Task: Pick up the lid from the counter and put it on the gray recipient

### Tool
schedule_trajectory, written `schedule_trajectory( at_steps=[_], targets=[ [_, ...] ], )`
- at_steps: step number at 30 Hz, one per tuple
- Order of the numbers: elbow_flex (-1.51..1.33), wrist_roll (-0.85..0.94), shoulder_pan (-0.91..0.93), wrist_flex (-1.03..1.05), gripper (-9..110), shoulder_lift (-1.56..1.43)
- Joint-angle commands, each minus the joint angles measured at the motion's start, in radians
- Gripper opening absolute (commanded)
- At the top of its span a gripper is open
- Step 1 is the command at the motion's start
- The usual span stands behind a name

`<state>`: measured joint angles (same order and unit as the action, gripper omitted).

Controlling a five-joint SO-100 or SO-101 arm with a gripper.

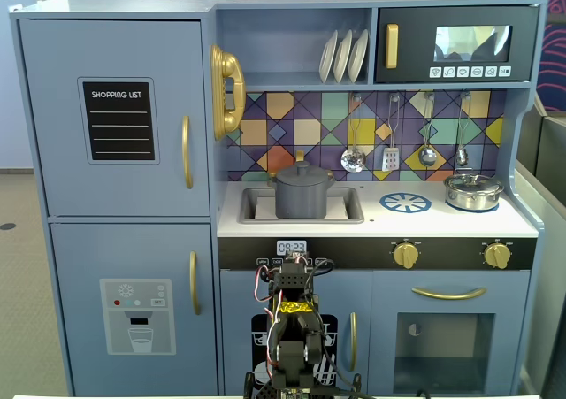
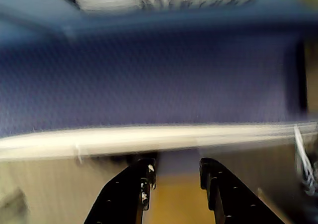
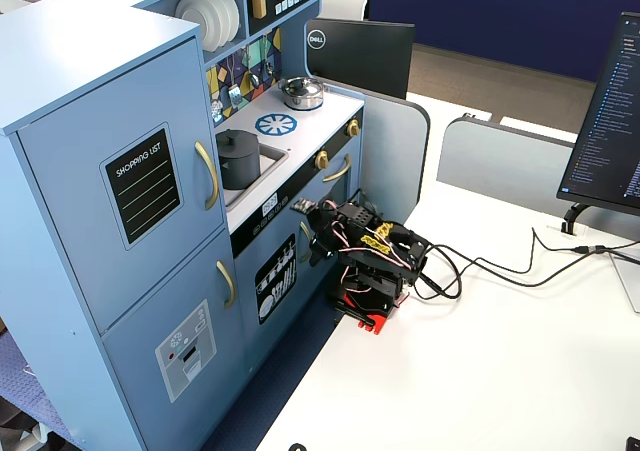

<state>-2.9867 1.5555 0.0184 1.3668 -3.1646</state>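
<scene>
The gray recipient [image 1: 301, 197] is a matte dark-gray pot standing in the sink of the toy kitchen. The dark-gray lid [image 1: 301, 172] with its small knob rests on top of the pot. Both also show in a fixed view, the pot [image 3: 238, 163] with the lid [image 3: 236, 137] on it. My arm [image 1: 292, 328] is folded low in front of the kitchen's lower doors, far below the pot. In the wrist view my gripper [image 2: 177, 168] has its jaws apart with nothing between them, facing the blue kitchen front and the white table edge.
A shiny silver pot [image 1: 473, 190] with its lid stands at the counter's right, next to the blue-and-white burner print [image 1: 405, 203]. Utensils [image 1: 354, 158] hang on the back wall. The arm's base [image 3: 365, 311] is clamped at the white table's edge, with cables trailing right.
</scene>
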Motion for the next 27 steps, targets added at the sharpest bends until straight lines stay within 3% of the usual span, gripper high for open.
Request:
schedule_trajectory(
  at_steps=[1, 27],
  targets=[
    [-0.015, -0.025, 0.074, 0.163, 3, -0.014],
    [-0.015, -0.044, 0.071, 0.163, 4, -0.014]
  ],
)
